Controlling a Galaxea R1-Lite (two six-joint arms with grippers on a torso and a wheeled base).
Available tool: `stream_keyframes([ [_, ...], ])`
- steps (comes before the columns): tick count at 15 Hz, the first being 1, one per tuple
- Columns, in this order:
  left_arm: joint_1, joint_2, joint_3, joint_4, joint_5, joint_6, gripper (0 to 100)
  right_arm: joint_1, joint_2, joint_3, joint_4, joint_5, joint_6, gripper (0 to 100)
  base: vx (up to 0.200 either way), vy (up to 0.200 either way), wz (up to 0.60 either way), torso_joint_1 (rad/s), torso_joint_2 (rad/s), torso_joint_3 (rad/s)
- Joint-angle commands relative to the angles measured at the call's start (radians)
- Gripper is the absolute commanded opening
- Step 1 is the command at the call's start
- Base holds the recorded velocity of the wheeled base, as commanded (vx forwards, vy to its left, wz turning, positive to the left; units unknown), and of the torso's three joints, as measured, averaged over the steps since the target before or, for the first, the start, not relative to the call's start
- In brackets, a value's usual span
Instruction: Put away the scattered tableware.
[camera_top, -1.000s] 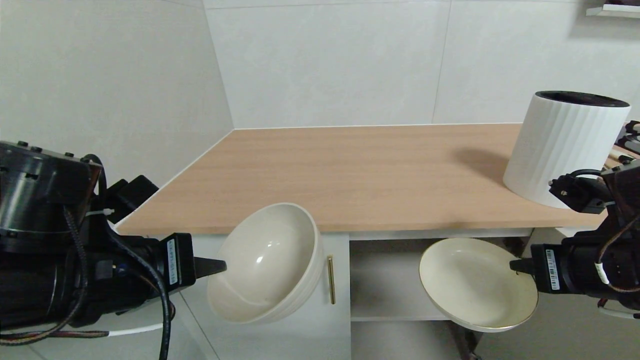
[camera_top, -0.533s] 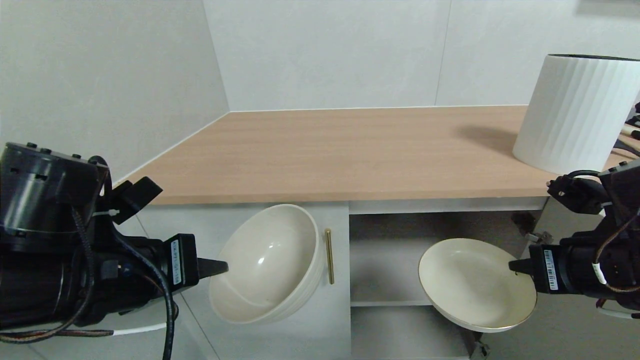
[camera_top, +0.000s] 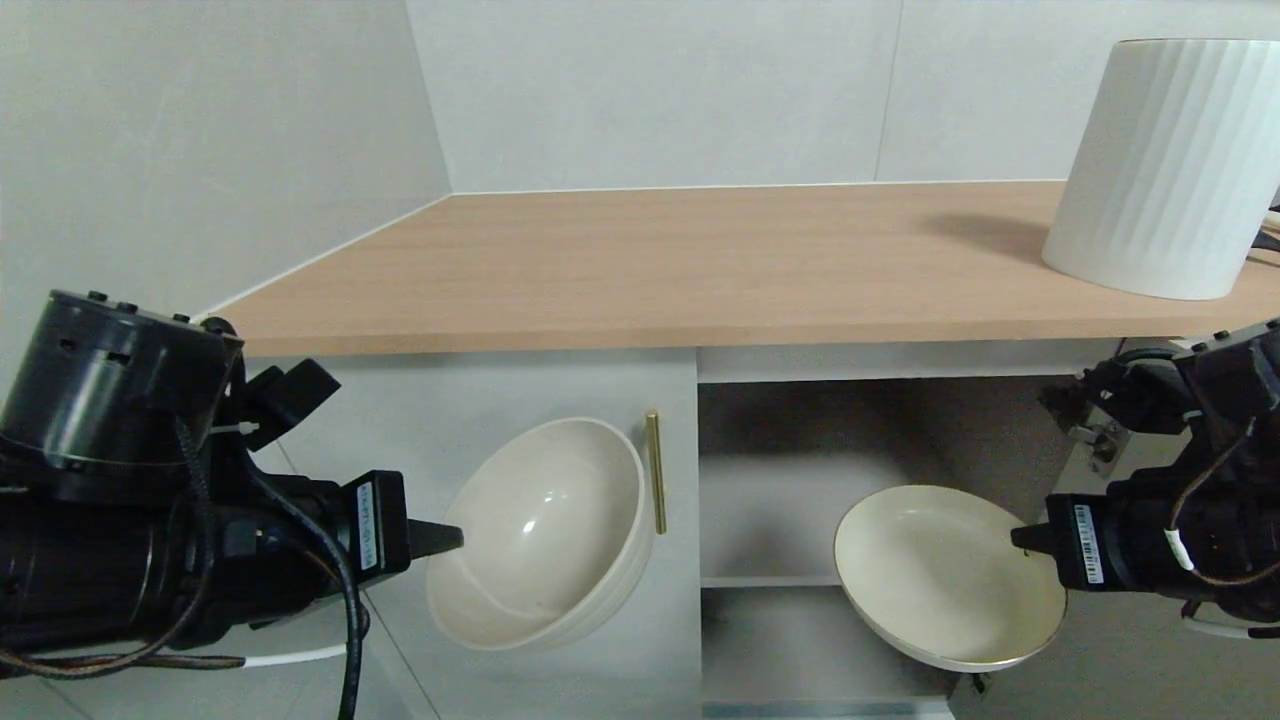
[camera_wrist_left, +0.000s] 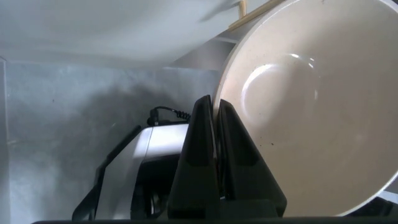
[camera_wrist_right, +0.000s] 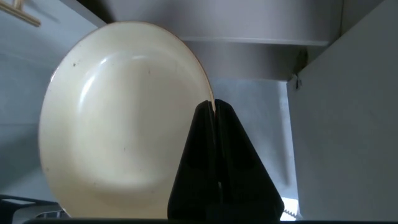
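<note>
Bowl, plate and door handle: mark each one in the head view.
bowl (camera_top: 540, 540), head view, on its inner wall.
plate (camera_top: 940, 575), head view, on the middle of its face.
handle (camera_top: 656, 472), head view, midway along the gold bar.

The bowl (camera_top: 540, 535) is cream with faint ribs outside. The plate (camera_top: 940, 575) is cream with a thin gold rim. The bench (camera_top: 650, 260) shows light wood grain. The cabinet door (camera_top: 480, 400) is pale grey with a gold handle (camera_top: 655, 485). The ribbed container (camera_top: 1165, 165) is white and the fingers (camera_top: 435, 538) are black.
</note>
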Motion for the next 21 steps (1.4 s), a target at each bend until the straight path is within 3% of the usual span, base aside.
stream_keyframes([
  [1, -0.006, 0.029, -0.002, -0.002, -0.002, -0.001, 0, 0.001, 0.035, -0.001, -0.009, 0.000, 0.000, 0, 0.000, 0.000, 0.00, 0.000, 0.00, 0.000],
  [6, -0.032, 0.085, -0.013, -0.005, 0.000, 0.001, 0, 0.002, 0.310, 0.025, -0.176, 0.004, -0.001, 0, 0.000, 0.000, 0.00, 0.000, 0.00, 0.000],
  [10, -0.069, 0.095, -0.005, -0.001, 0.000, -0.001, 0, -0.029, 0.571, 0.047, -0.418, 0.020, 0.007, 0, 0.000, 0.000, 0.00, 0.000, 0.00, 0.000],
  [17, -0.070, 0.098, -0.002, -0.001, 0.001, -0.001, 0, -0.075, 0.887, 0.059, -0.857, -0.005, 0.062, 0, 0.000, 0.000, 0.00, 0.000, 0.00, 0.000],
  [21, -0.072, 0.102, -0.001, -0.001, 0.001, -0.001, 0, -0.108, 0.948, 0.022, -0.917, -0.040, 0.066, 0, 0.000, 0.000, 0.00, 0.000, 0.00, 0.000],
])
